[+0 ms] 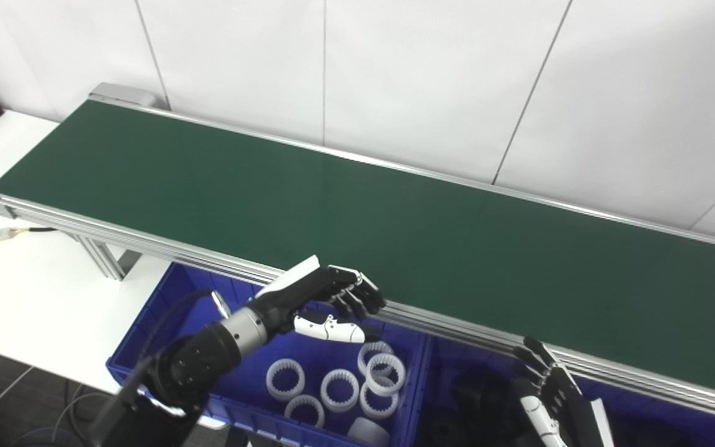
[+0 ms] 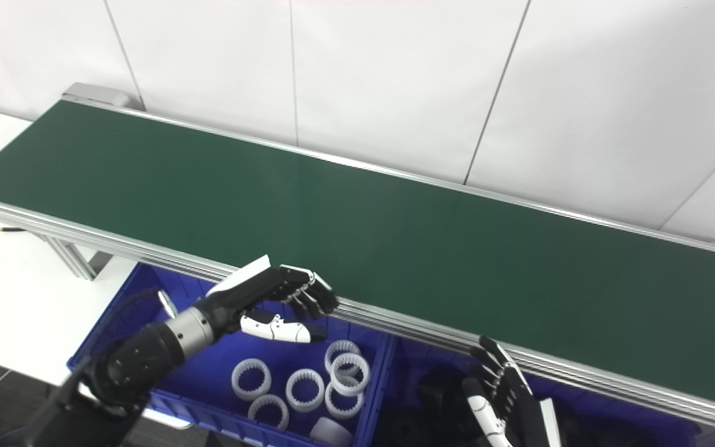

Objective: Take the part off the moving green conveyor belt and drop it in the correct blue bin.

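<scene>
The green conveyor belt (image 1: 357, 211) runs from upper left to lower right, and no part shows on it. My left hand (image 1: 323, 298) hovers over the left blue bin (image 1: 146, 323) at the belt's near rail, open, fingers curled loosely with nothing in them. Several white toothed rings (image 1: 339, 388) lie in that bin below the hand. My right hand (image 1: 550, 394) rises at the bottom edge over the right blue bin (image 1: 441, 366), open and empty, fingers pointing up toward the rail. Black parts (image 1: 475, 397) lie dark in the right bin.
The belt's aluminium rail (image 1: 457, 326) runs just beyond both hands. A white table (image 1: 28, 292) lies to the left under the conveyor's end, with a cable (image 1: 4, 234) on it. A white panelled wall (image 1: 426, 81) stands behind the belt.
</scene>
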